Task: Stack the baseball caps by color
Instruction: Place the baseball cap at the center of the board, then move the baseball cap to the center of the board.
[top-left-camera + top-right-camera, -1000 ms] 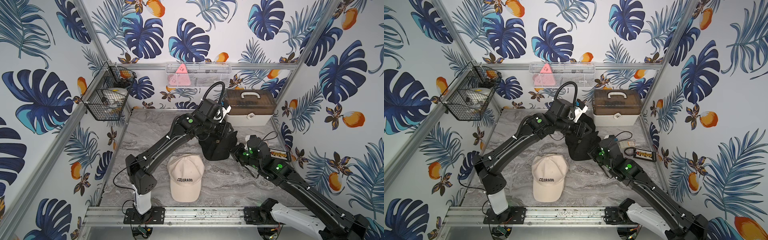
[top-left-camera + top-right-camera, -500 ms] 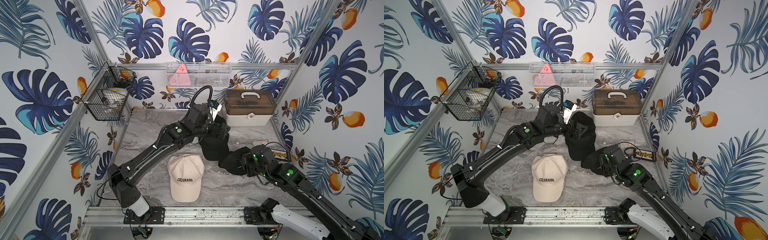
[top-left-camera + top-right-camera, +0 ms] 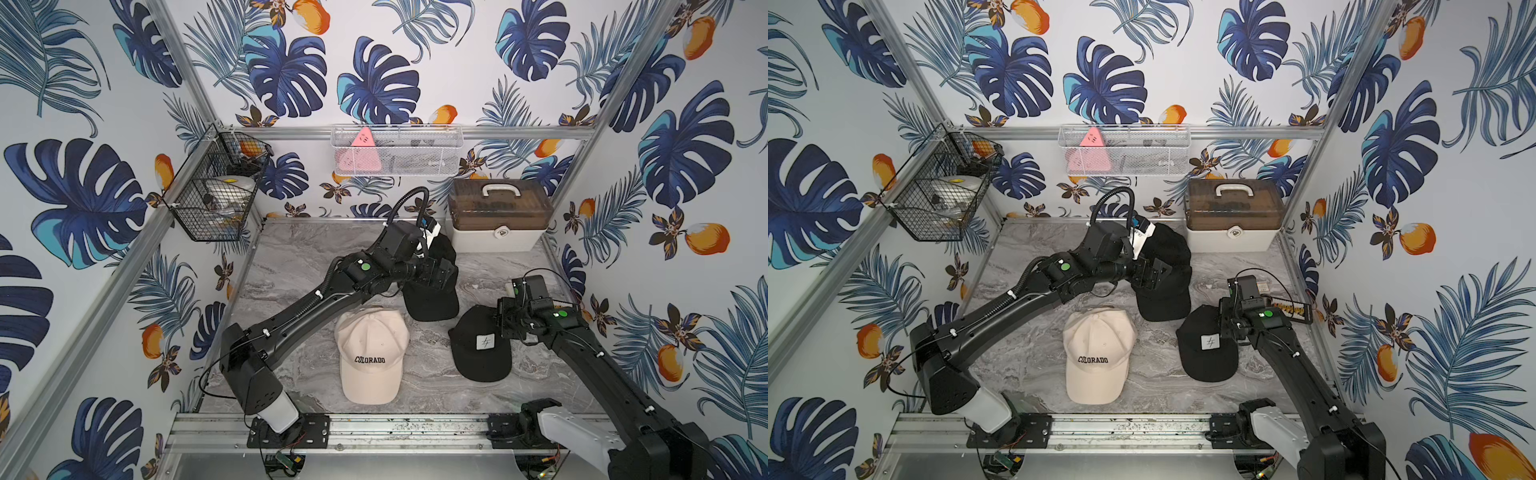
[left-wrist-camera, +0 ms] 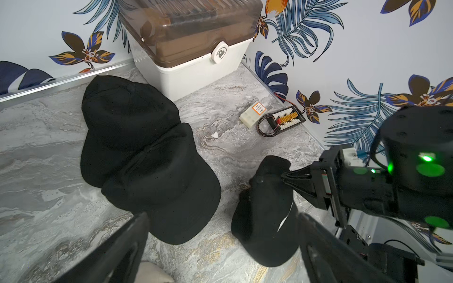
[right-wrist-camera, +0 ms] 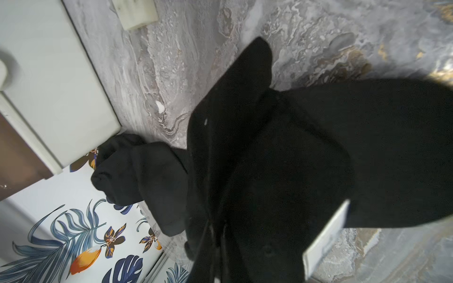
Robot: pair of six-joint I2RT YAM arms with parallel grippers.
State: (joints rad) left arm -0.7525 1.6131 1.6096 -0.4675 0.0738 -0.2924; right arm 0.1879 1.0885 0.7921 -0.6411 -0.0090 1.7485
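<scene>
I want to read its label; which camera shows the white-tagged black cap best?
Both top views show the tagged black cap nearly whole, its tag face up. Left wrist sees it sideways, tag edge only; right wrist, too close, mostly black fabric.

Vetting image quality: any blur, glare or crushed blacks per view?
Both top views: sharp, evenly lit, no glare. Left wrist view: sharp, but the stacked black caps show little fabric detail. Right wrist view: the tagged black cap fills the frame, soft and nearly featureless.
</scene>
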